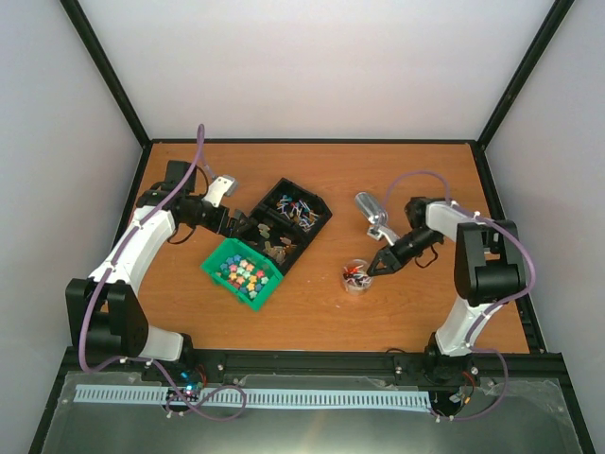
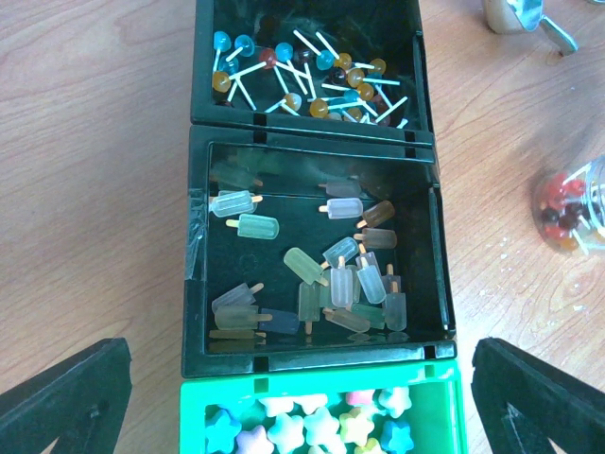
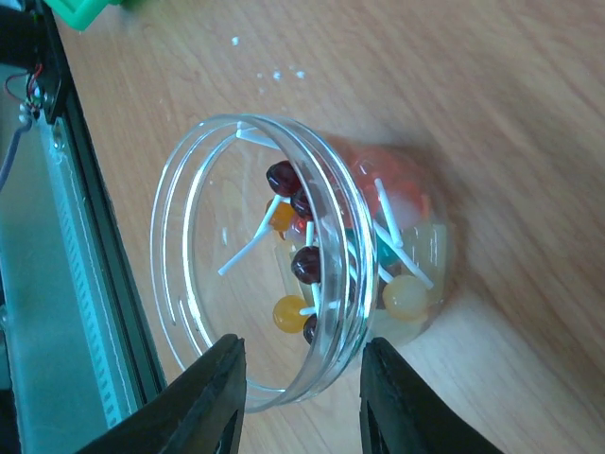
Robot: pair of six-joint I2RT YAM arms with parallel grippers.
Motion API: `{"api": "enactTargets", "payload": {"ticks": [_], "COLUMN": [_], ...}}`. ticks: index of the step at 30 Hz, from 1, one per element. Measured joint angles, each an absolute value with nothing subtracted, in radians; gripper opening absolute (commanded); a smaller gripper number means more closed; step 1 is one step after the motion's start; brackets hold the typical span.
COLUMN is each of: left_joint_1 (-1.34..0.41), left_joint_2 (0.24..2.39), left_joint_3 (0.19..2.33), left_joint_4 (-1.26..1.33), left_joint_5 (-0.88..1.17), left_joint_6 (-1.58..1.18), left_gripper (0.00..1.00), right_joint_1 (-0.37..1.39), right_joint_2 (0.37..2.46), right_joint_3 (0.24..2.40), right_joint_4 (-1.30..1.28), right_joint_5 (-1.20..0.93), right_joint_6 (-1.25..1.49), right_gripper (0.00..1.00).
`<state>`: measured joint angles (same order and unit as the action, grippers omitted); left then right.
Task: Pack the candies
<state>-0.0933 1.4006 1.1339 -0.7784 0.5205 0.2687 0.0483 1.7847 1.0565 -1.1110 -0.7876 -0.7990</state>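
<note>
I saw the right gripper (image 3: 302, 364) with its fingers spread on both sides of the clear jar (image 3: 170, 246), maybe to hold it for packing, some candies (image 3: 307, 263) inside the jar, and the left gripper (image 2: 301, 378) wide open over the black tray (image 2: 312, 134) left of the jar.

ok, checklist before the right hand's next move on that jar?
1. Jar lined up with the right hand: ok, its rim sits in the gap between the fingers.
2. Firm grip on the jar: cannot tell, finger contact is unclear.
3. Jar contents: ok, several lollipops are inside and none show on the table beside it.
4. Supply: ok, the far black bin holds plenty of lollipops.
5. Scoop: ok, it lies unheld on the table beyond the right hand.
6. Left hand: ok, open and holding nothing, over the bins.
</note>
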Motion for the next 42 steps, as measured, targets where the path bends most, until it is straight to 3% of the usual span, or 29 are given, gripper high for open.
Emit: {"api": "enactTargets", "payload": {"ticks": [10, 17, 21, 28, 36, 42], "left_joint_1": [-0.093, -0.093, -0.093, -0.093, -0.093, -0.093], "left_joint_2": [1.401, 1.401, 1.39, 1.326, 1.401, 1.437], "left_joint_3": [1.134, 1.136, 1.153, 1.161, 1.251, 1.266], "left_joint_4": [-0.778, -0.784, -0.782, -0.719, -0.749, -0.795], "left_joint_5": [0.52, 0.52, 0.527, 0.587, 0.59, 0.604], "left_joint_6": [0.269, 0.269, 0.264, 0.235, 0.234, 0.25], "left_gripper": [1.0, 1.0, 1.0, 1.0, 1.0, 1.0], "right_joint_1": [0.29, 0.289, 0.192, -0.09, -0.363, -0.408], "right_joint_2": [1.814, 1.806, 1.748, 1.684, 1.81, 1.917], "right_joint_3": [1.119, 1.172, 1.219, 1.328, 1.487, 1.501], "right_joint_4": [-1.021, -1.035, -1.075, -1.144, -1.177, -1.061], "right_joint_5": [-0.804, -0.801, -0.79, -0.745, -0.663, -0.515], "right_joint_6": [-0.661, -0.657, -0.684, -0.784, -0.848, -0.802], "right_gripper": [0.39, 0.59, 0.7, 0.74, 0.7, 0.59]}}
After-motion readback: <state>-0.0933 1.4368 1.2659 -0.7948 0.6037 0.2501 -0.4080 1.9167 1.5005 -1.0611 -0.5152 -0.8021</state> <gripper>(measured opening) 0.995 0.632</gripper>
